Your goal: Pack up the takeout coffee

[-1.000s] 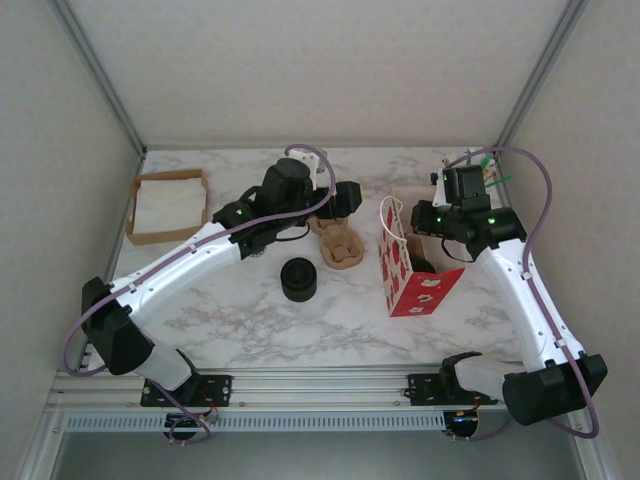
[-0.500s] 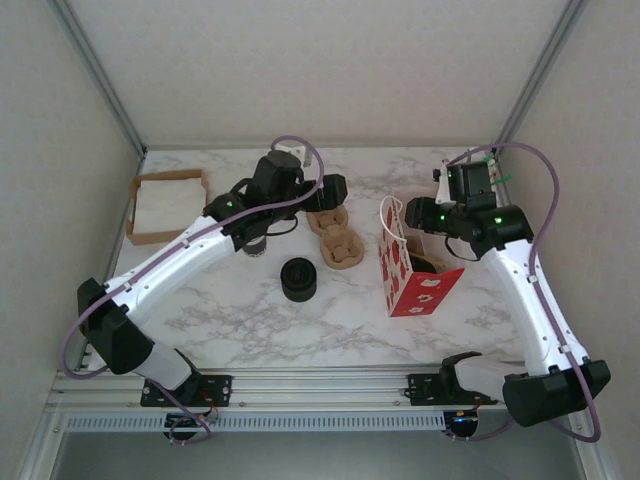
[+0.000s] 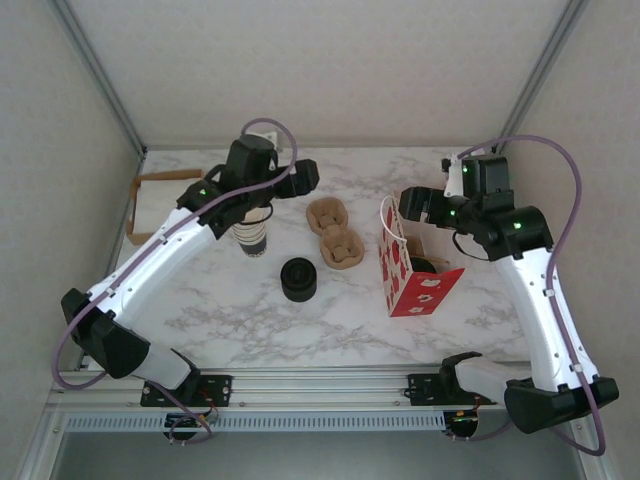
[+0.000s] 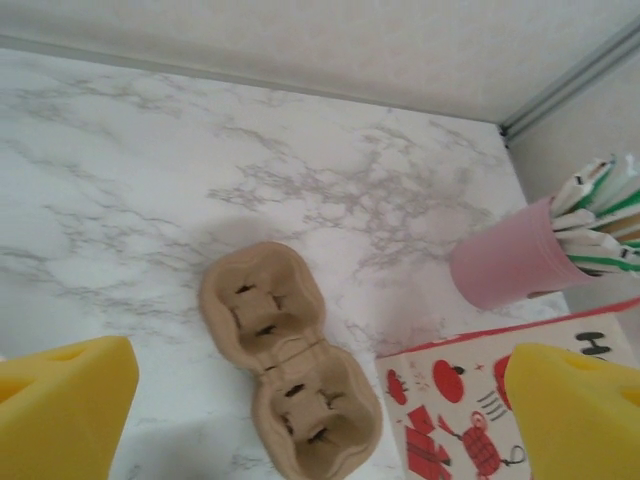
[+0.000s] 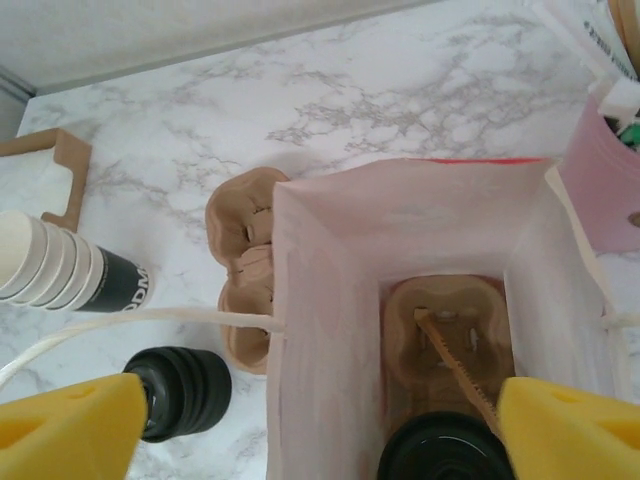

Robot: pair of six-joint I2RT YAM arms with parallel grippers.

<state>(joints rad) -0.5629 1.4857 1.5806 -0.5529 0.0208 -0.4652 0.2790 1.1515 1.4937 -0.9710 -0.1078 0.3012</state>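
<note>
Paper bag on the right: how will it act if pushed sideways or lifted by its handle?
The bag has thin paper walls, so a side push probably dents it. The carrier and lidded cup inside likely weigh it against tipping. Its string handle looks limp; lifted, it may swing.

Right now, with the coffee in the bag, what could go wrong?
The right gripper hangs open right over the paper bag, and the bag's string handle runs close by one finger. Pulling away could snag it and tip the bag, spilling the takeout coffee in its cup carrier. The left arm also reaches over the stack of paper cups; a careless swing might knock it down.
</note>
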